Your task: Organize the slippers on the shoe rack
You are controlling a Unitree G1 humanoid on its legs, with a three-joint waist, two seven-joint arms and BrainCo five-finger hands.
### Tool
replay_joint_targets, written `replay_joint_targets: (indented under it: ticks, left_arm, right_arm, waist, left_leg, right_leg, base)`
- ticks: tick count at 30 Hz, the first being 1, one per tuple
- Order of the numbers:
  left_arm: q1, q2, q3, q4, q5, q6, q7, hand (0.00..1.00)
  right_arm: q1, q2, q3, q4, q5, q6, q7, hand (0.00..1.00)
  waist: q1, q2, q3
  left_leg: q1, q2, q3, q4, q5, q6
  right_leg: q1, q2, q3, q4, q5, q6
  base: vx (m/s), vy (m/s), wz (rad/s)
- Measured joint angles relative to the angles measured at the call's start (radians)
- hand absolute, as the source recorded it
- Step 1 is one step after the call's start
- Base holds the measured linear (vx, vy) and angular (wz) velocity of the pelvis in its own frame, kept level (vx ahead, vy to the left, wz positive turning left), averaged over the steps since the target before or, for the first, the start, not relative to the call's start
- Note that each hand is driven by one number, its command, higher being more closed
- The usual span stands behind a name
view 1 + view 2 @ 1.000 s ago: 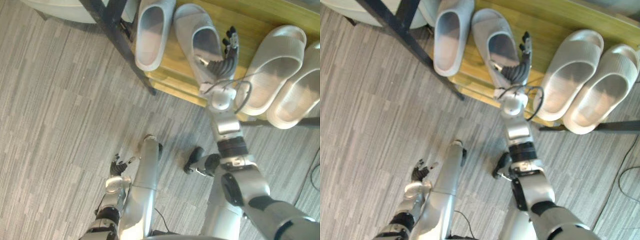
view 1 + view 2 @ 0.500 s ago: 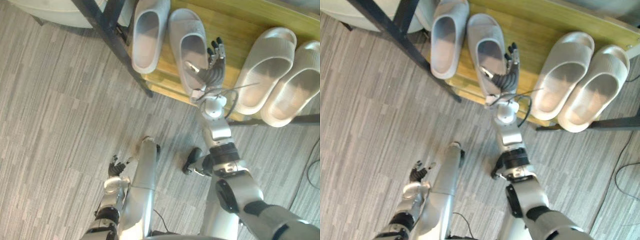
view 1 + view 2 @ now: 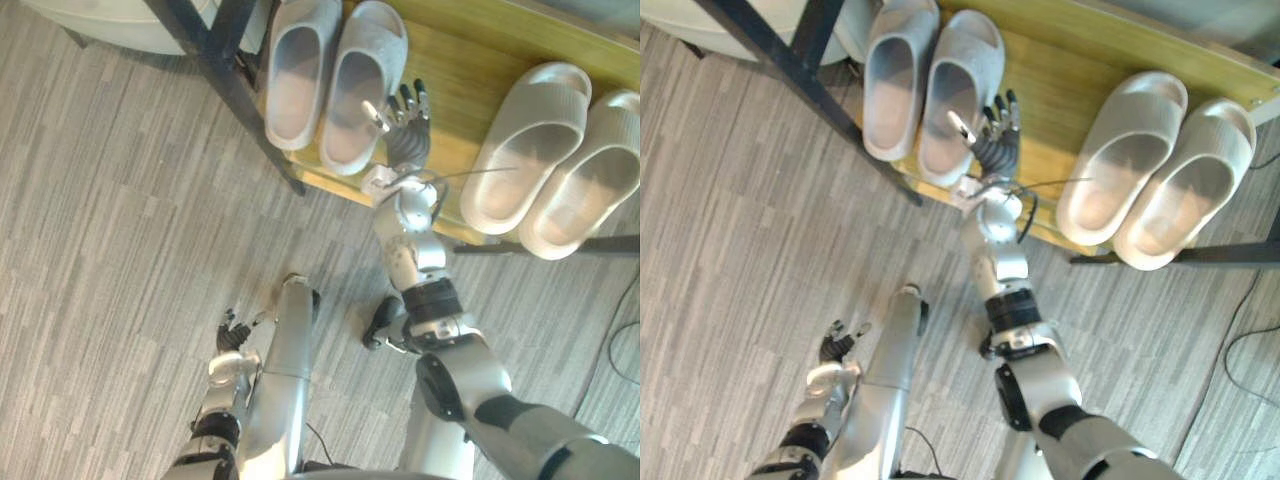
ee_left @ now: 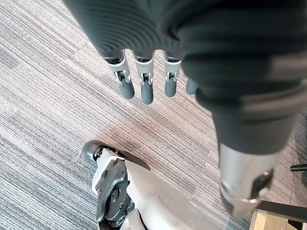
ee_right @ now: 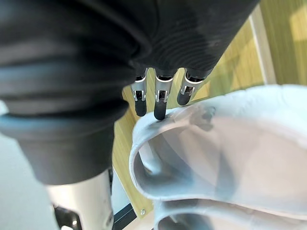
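Two grey slippers lie side by side at the left of the wooden rack shelf [image 3: 455,75]: the left one [image 3: 295,70] and the right one [image 3: 358,88]. My right hand [image 3: 406,128] rests on the shelf just right of the right grey slipper, open, with straight fingers and the thumb against its side. In the right wrist view the fingertips [image 5: 160,105] touch that slipper's rim [image 5: 216,143]. A pair of beige slippers [image 3: 528,140] lies at the shelf's right. My left hand [image 3: 232,335] hangs low over the carpet, open, its fingers [image 4: 144,86] relaxed.
A black frame leg [image 3: 225,70] slants down past the shelf's left corner. A pale rounded object [image 3: 90,20] sits on the floor at the upper left. Grey carpet [image 3: 120,230] spreads in front of the rack.
My right hand has swung left and pushed the right grey slipper over, turning it until it lies alongside the left one. The left hand has stayed put.
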Motion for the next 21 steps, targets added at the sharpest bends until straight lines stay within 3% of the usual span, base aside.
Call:
replay_joint_targets:
  ticks: [13,19,21]
  left_arm:
    - [0.000,-0.010,0.010,0.000,-0.021,-0.005,0.004,0.00]
    - [0.008,-0.012,0.037,0.002,-0.020,-0.002,0.004,0.00]
    - [0.017,-0.011,0.049,0.001,-0.021,-0.004,0.000,0.00]
  right_arm:
    - [-0.078,-0.029,-0.061,0.079,0.026,0.013,-0.014,0.00]
    - [-0.028,-0.065,-0.052,0.066,-0.094,0.043,0.005,0.00]
    - [0.058,-0.073,-0.022,0.017,-0.149,0.047,0.026,0.00]
  waist:
    - [0.007,0.000,0.000]
    - [-0.008,0.000,0.000]
    - [-0.017,0.000,0.000]
  left_leg:
    - [-0.003,0.005,-0.007,0.001,0.007,-0.002]
    - [0.082,0.028,0.021,-0.011,0.003,0.005]
    - [0.162,0.048,0.042,-0.073,0.007,0.019]
  right_leg:
    - [0.000,0.000,-0.007,0.002,0.004,-0.007]
    - [0.070,0.020,0.014,-0.022,0.014,-0.011]
    - [0.142,0.031,0.014,-0.081,0.027,0.014]
  base:
    - [0.00,0.004,0.00]
    - [-0.01,0.010,-0.13]
    - [-0.03,0.007,-0.18]
